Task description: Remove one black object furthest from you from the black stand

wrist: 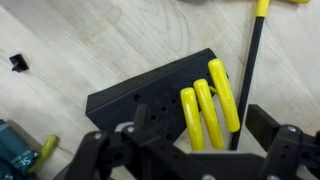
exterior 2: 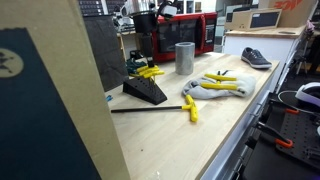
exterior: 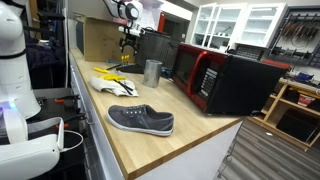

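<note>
Wooden worktop [exterior 2: 232,122]: pale plank surface that carries every item; visible in both exterior views.
Black stand [wrist: 140,98]: wedge-shaped block with a row of holes in its sloped face. It fills the centre of the wrist view and sits left of centre in an exterior view [exterior 2: 146,92].
Yellow-handled tools [wrist: 210,108]: three, set side by side at the right end of the stand, handles parallel and close together. Their black shafts are mostly hidden.
Claw [wrist: 207,128]: open wide, gripping nothing. Its fingers [wrist: 268,125] rise from the bottom edge of the wrist view, either side of the three handles. Contact with the handles cannot be determined.
Loose tool [wrist: 255,70]: long black shaft with a yellow handle, lying flat on the worktop just beside the stand, right of centre in the wrist view.
Metal cup [exterior 2: 185,57]: upright, upper centre of frame, behind the stand.
White fabric [exterior 2: 205,92]: right of centre, with further yellow-handled pieces lying on it.
Grey shoe [exterior: 140,120]: lower centre of frame, resting on its sole.
Microwave [exterior: 225,82]: red and black, right of frame.
</note>
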### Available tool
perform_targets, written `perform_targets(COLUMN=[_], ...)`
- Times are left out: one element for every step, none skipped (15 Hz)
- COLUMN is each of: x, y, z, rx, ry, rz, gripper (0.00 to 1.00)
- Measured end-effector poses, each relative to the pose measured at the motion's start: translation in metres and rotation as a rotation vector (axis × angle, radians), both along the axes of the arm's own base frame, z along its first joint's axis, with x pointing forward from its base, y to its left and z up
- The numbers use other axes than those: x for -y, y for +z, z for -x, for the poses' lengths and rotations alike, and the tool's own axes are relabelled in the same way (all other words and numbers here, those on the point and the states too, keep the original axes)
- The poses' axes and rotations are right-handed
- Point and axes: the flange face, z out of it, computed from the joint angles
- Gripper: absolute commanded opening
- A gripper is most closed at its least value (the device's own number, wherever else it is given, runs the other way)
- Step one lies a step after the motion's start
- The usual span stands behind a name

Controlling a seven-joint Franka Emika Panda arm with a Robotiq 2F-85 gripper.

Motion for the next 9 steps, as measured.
perform_targets(x=[0.0, 0.001, 0.003, 0.005, 0.009, 0.013, 0.017, 0.02, 0.023], y=[0.001, 0.003, 0.006, 0.009, 0.012, 0.016, 0.021, 0.027, 0.035], z=[-0.003, -0.004, -0.005, -0.005, -0.005, -0.003, 0.0, 0.004, 0.009], rx=[-0.004, -0.012, -0.022, -0.037, -0.053, -0.072, -0.091, -0.114, -0.138], ry=[0.01, 0.012, 0.008, -0.006, -0.029, -0.061, -0.099, -0.143, -0.188], rz=[0.0, 0.002, 0.006, 0.01, 0.012, 0.012, 0.014, 0.018, 0.024], gripper=[1.0, 1.0, 1.0, 1.0, 1.0, 1.0, 1.0, 1.0, 1.0])
